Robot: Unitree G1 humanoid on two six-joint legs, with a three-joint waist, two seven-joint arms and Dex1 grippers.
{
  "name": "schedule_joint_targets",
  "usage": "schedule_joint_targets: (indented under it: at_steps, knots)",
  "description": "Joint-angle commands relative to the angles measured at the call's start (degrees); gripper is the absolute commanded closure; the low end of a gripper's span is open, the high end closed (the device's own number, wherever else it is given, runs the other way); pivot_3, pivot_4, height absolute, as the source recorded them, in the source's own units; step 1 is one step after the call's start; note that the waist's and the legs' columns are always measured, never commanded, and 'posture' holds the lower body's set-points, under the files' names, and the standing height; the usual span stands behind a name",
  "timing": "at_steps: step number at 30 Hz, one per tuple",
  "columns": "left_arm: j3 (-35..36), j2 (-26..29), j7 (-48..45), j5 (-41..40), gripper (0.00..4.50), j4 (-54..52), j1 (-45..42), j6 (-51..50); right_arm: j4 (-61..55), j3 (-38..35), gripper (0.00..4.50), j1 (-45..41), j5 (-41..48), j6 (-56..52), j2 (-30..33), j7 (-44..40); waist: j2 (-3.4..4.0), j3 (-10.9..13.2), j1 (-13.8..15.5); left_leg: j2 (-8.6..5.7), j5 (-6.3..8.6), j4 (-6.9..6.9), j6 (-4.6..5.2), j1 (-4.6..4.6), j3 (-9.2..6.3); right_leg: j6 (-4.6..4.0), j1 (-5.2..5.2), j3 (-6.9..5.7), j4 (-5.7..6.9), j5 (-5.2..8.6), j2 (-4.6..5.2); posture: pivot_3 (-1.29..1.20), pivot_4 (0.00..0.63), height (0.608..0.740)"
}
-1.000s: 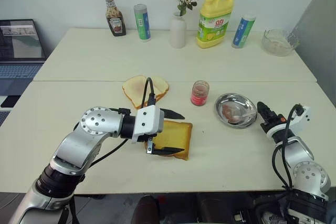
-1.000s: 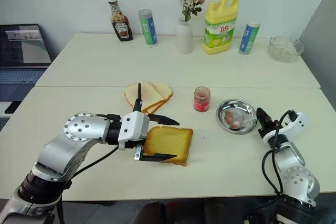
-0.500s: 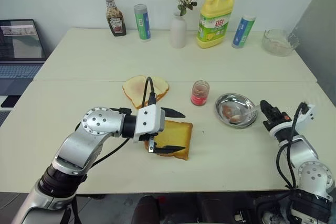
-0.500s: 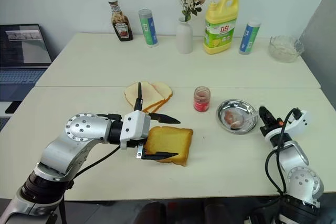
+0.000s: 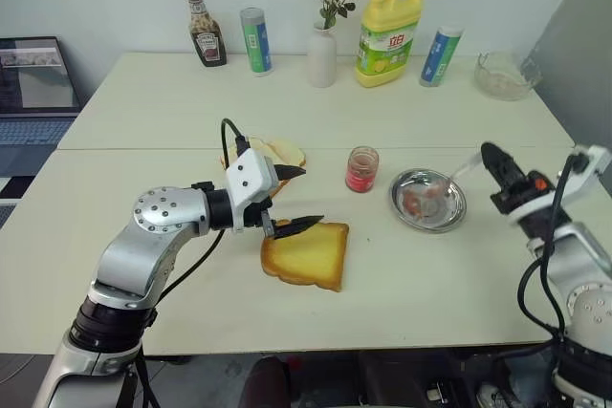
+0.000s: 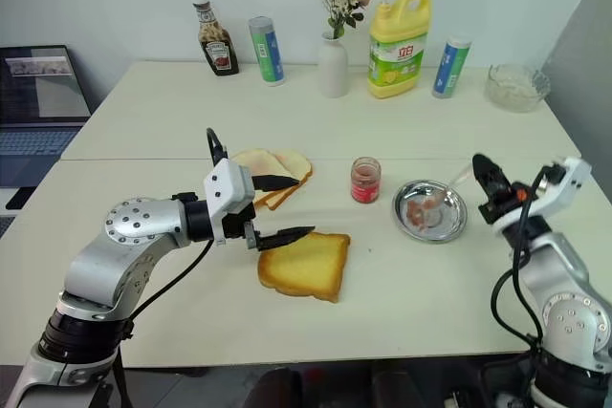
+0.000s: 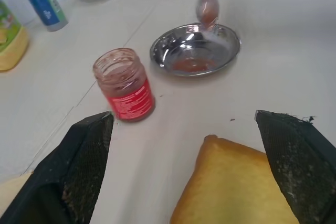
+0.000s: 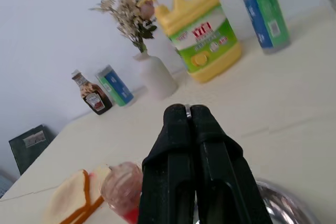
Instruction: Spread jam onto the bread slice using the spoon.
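The bread slice (image 5: 308,255), thick and golden with a darker crust, lies flat near the table's front. My left gripper (image 5: 296,198) hovers open over its far left corner, one finger above the crust (image 7: 236,182) and nothing between the fingers. The jam jar (image 5: 362,169) stands open behind the slice, also close in the left wrist view (image 7: 124,85). My right gripper (image 5: 499,167) is raised at the right, shut on the spoon (image 5: 464,167) by the handle's end. The spoon's bowl (image 7: 207,6), smeared red-pink, hangs over the steel dish (image 5: 449,222).
Two thinner toast slices (image 5: 277,152) lie behind my left gripper. Along the back stand a sauce bottle (image 5: 202,26), two tubes (image 5: 253,41), a vase of flowers (image 5: 322,54), a yellow detergent jug (image 5: 387,21) and a glass bowl (image 5: 504,75). A laptop (image 5: 33,83) sits at the left.
My right gripper has risen from table height, lifting the spoon up out of the dish. My left gripper has lifted off the bread slice's end, shifted toward the far side and turned.
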State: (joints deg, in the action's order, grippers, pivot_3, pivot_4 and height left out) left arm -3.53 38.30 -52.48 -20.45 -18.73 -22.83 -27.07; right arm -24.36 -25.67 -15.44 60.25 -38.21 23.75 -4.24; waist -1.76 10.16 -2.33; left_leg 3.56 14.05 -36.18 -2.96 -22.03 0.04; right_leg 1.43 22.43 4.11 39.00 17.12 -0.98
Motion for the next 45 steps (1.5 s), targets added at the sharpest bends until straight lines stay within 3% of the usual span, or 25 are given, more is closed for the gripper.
schedule_joint_targets:
  at_steps: [1, 7, 12, 20, 45]
  knots:
    - [1.5, -0.7, 2.2, 0.5, 0.0, 1.4, -0.6, 0.7, -3.4, 2.2, 4.49, -6.0, 1.6, -0.7, 1.4, 1.4, -0.02, 0.0, 0.1, 0.01, 0.0, 0.0, 0.0, -0.02, -0.07, 0.0, 0.0, -0.01, 0.0, 0.0, 0.0, 0.0, 0.15, 0.74]
    - [1.0, -1.8, 4.6, 2.0, 0.0, 3.8, -2.0, 0.8, 2.3, 11.2, 4.49, -17.1, -4.8, -0.8, 0.3, -0.5, -0.01, 0.0, 0.2, 0.02, 0.0, -0.01, 0.0, -0.15, -0.11, -0.06, 0.07, 0.0, -0.03, -0.03, 0.0, 0.0, 0.15, 0.74]
    - [0.7, -2.4, 5.6, 2.1, 0.0, 3.8, -2.4, 0.4, 8.6, 17.0, 4.49, -21.0, -13.9, 3.8, -1.2, -5.1, -0.02, 0.0, 0.5, 0.0, -0.01, -0.19, -0.01, -0.92, -0.06, -0.23, 0.82, -0.06, 0.09, -0.22, 0.01, 0.0, 0.15, 0.74]
    - [0.0, -3.4, 6.5, 1.0, 0.0, 0.8, -1.9, -1.9, 15.9, 23.0, 4.49, -22.7, -27.4, 12.9, -1.6, -12.9, -0.02, 0.0, 0.7, -0.02, -0.01, -0.28, -0.01, -0.98, -0.02, -0.18, 0.85, -0.08, 0.1, -0.26, 0.05, 0.0, 0.15, 0.74]
    - [-1.8, -4.3, 5.8, 2.0, 0.0, 0.9, -2.7, -1.4, 26.4, 32.1, 4.49, -19.5, -52.3, 33.9, -2.6, -23.3, -0.02, 0.0, 0.6, -0.02, -0.01, -0.67, 0.0, -0.96, -0.05, -0.18, 0.85, -0.08, 0.49, -0.26, 0.03, 0.0, 0.15, 0.74]
